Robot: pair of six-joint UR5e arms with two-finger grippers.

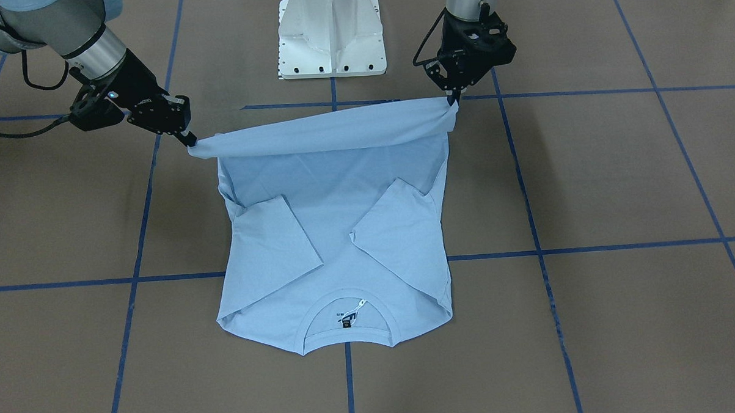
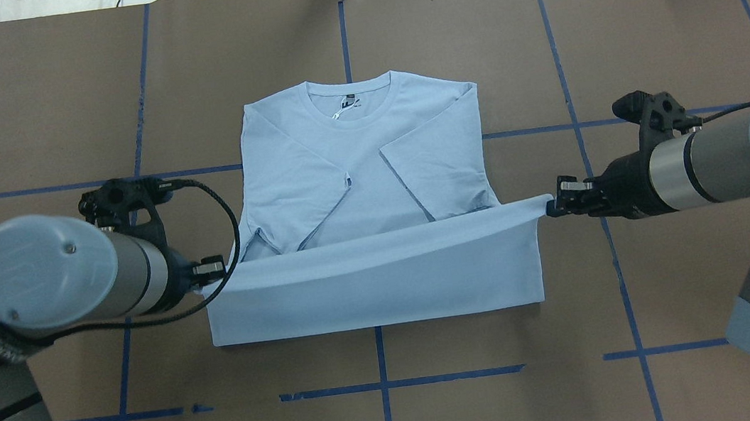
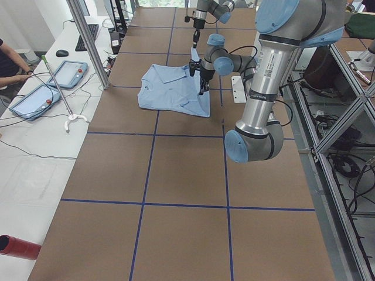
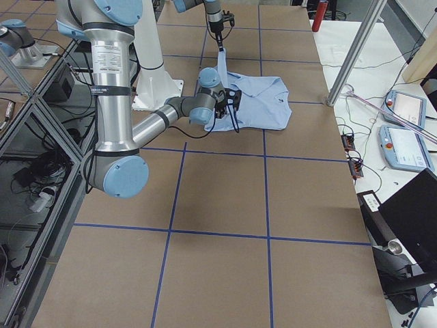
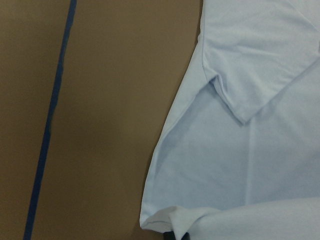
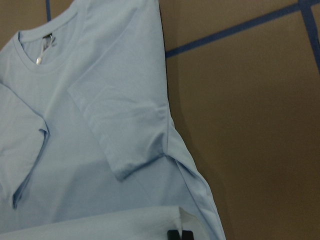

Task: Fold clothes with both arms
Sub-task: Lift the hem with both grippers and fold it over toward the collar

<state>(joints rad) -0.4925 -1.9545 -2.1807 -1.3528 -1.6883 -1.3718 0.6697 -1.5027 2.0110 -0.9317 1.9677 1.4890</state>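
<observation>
The clothes are one light blue T-shirt [image 1: 336, 189] lying flat on the brown table, both sleeves folded inward, the collar and neck label [image 2: 342, 108] on the side away from the robot. Its hem edge is lifted and stretched taut between the two arms, hanging over the lower body of the shirt. My left gripper [image 1: 453, 101] is shut on one hem corner, and my right gripper [image 1: 191, 141] is shut on the other. The overhead view shows the right gripper [image 2: 550, 205] pinching its corner. Both wrist views look down on the T-shirt [image 5: 250, 150] and a folded sleeve [image 6: 120, 135].
The white pedestal base [image 1: 331, 33] stands just behind the lifted hem. Blue tape lines [image 1: 349, 378] grid the table. A side bench holds tablets [image 3: 58, 76] and cables, with a metal post [image 3: 88, 41] at the table edge and a person's arm [image 3: 12, 73] nearby.
</observation>
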